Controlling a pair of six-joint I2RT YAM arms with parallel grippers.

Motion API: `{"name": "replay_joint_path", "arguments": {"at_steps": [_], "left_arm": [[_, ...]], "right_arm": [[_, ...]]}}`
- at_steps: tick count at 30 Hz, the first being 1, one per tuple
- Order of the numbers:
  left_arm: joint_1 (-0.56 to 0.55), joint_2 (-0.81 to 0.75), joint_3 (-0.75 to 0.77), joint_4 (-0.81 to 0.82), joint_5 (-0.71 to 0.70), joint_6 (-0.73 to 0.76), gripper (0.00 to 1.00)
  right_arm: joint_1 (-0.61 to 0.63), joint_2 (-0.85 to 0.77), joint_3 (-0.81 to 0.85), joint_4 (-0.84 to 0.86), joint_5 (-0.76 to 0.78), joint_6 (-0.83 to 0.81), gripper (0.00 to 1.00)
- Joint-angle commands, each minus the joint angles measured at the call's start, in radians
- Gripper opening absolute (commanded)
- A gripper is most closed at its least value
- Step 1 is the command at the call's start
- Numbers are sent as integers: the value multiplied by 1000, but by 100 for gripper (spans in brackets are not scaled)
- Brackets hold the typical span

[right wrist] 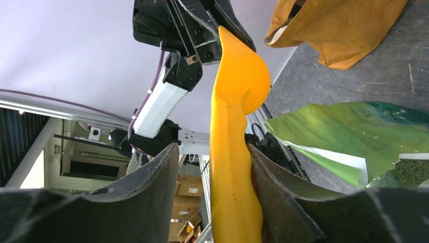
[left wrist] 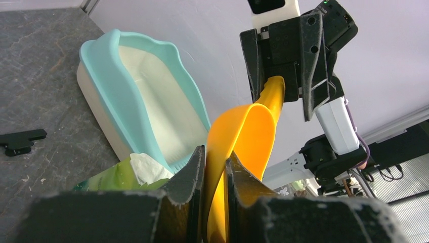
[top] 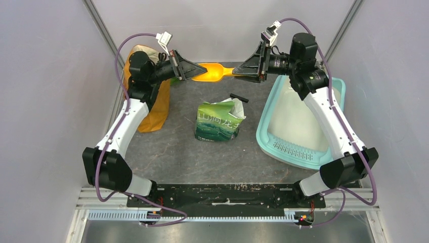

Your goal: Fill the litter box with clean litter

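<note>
An orange scoop point(top: 210, 72) hangs in the air over the back of the table, held between both arms. My left gripper point(left wrist: 215, 154) is shut on the rim of the scoop's point(left wrist: 248, 131) bowl. My right gripper point(right wrist: 212, 146) stands open around the scoop's handle point(right wrist: 230, 192): one finger touches it and a gap shows on the other side. The pale-turquoise litter box point(top: 263, 136) lies at the right, its whitish floor point(top: 298, 116) bare. A speckled patch of litter point(right wrist: 412, 172) shows inside the torn green bag point(top: 218, 121).
The green bag point(right wrist: 354, 126) stands mid-table, below the scoop. An orange-tan cloth bag point(top: 157, 109) sits at the back left under my left arm. A small black clip point(top: 239, 97) lies behind the green bag. Walls close in on three sides.
</note>
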Motion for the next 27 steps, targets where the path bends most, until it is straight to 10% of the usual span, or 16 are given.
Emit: {"name": "replay_joint_path", "arguments": {"at_steps": [1, 10, 13, 27], "left_arm": [[-12, -8, 53, -23, -13, 59, 2], [-20, -17, 53, -37, -7, 75, 2], [-20, -20, 50, -37, -3, 72, 2], [-20, -27, 34, -39, -10, 67, 2]], "right_arm": [[26, -36, 4, -26, 5, -40, 53], [25, -33, 7, -53, 18, -65, 34], [26, -39, 10, -65, 38, -83, 66], [24, -69, -37, 36, 82, -13, 53]]}}
